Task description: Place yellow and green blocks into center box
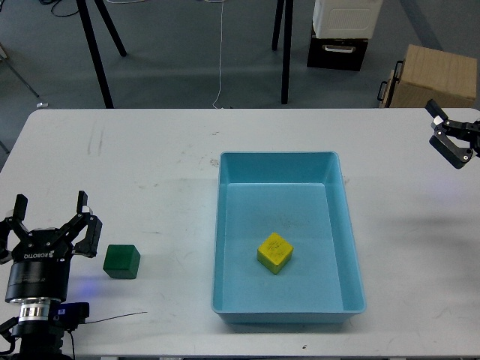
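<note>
1. Yellow block (274, 252): bright cube, faint top mark, inside our light blue center box (349, 247).
2. Green block (121, 261): plain, dark, on table (150, 172), beside our left gripper (51, 206), fingers spread, marked "ROBOTIQ".
3. Right gripper (448, 135): fingers parted, empty.

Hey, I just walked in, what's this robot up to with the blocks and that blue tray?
It is sorting blocks into the light blue tray on the white table. The yellow block already lies inside the tray. The green block sits on the table left of the tray, just beside the left hand, which is open and holds nothing. The right hand hangs off at the far right edge, also holding nothing.
</note>
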